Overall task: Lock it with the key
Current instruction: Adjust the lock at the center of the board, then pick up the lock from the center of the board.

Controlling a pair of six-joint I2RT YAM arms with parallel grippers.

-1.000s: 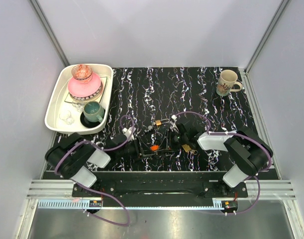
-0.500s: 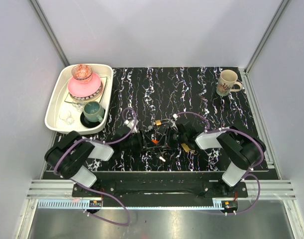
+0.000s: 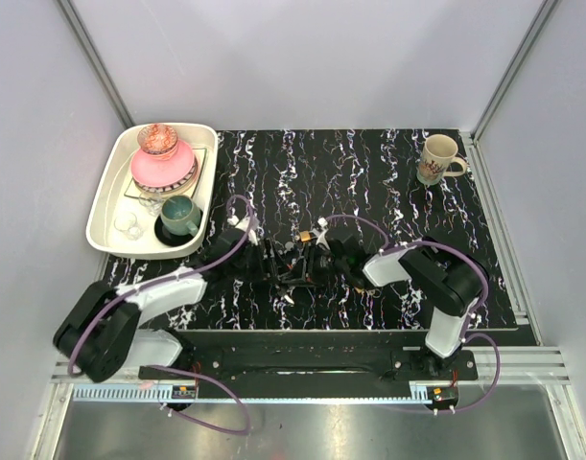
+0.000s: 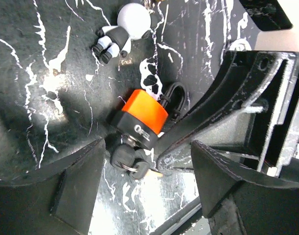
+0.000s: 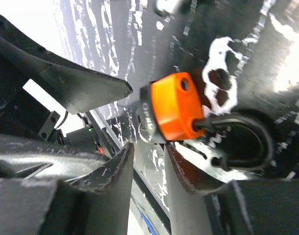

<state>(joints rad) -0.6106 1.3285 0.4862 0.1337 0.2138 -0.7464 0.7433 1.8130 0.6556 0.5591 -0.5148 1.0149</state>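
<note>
The key (image 4: 131,161) lies flat on the black marbled table (image 4: 41,73), a dark-headed bunch on a small ring, right up against the black base of the orange padlock (image 4: 142,120). I cannot tell whether its blade sits in the keyhole. The padlock lies on its side, its black shackle pointing away from the key.

My left gripper (image 4: 148,156) hangs low over both. Its jaws stand wide apart, one to each side of the key and the padlock's base, and they clasp nothing: the key lies loose in the gap. The nearer finger (image 4: 66,191) comes close to the key's head, with a sliver of table showing between them.

My right gripper (image 5: 148,152) comes in from the opposite side. Its jaws are drawn near to each other with only a narrow slot left, and their tips sit just at the padlock's base (image 5: 145,120), where the ring shows. In the left wrist view one of its fingers (image 4: 203,112) slants down to touch the key bunch – whether the pair actually pinch the key, I cannot tell.

Beyond the padlock lies a small white figure (image 4: 127,27). From above, both wrists meet at the table's middle, with a brass padlock (image 3: 302,235) just behind them.
</note>
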